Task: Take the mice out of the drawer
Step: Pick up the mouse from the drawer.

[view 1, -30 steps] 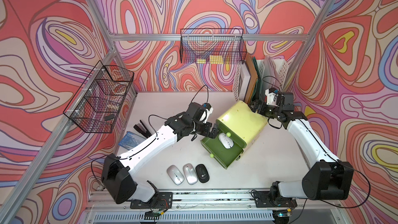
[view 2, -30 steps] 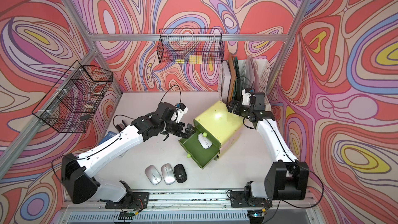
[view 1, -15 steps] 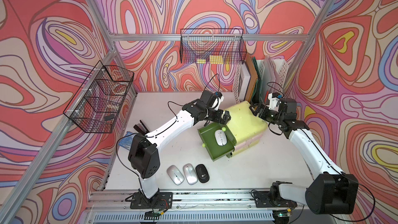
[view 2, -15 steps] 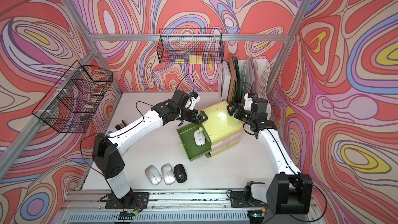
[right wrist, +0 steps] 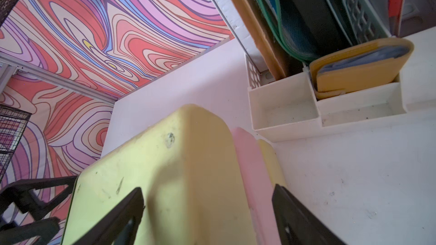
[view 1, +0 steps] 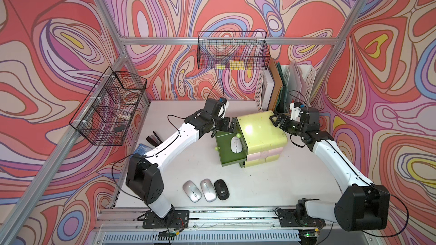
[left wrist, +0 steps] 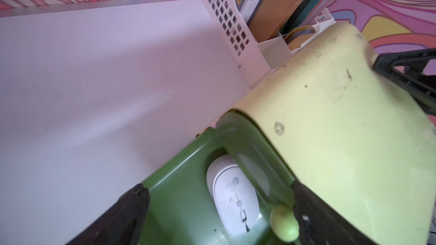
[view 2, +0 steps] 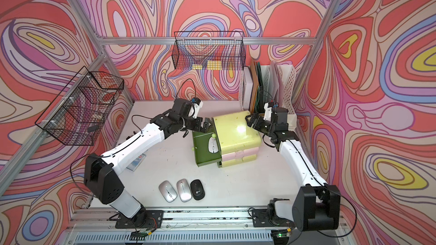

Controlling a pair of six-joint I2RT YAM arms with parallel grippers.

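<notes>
A white mouse (view 1: 236, 144) (view 2: 213, 144) (left wrist: 233, 196) lies in the pulled-out green drawer (view 1: 226, 156) (left wrist: 184, 199) of the yellow-green drawer unit (view 1: 259, 130) (right wrist: 165, 173). Two silver mice (view 1: 191, 191) (view 1: 208, 190) and a black mouse (view 1: 221, 189) lie side by side near the table's front edge. My left gripper (view 1: 232, 123) (left wrist: 218, 187) is open at the drawer's far end, with the white mouse below the gap between its fingers. My right gripper (view 1: 276, 120) (right wrist: 208, 190) is open and straddles the unit's back right corner.
A white file rack (view 1: 285, 86) with folders stands right behind the drawer unit. Wire baskets hang on the back wall (view 1: 232, 53) and the left wall (view 1: 111, 107). A black stapler (view 1: 154, 137) and a blue card (view 1: 142, 149) lie at the table's left side.
The drawer unit has swung from a diagonal stance to nearly square with the table. My left gripper moved back to the drawer's far end. The right gripper shifted slightly with the unit's corner.
</notes>
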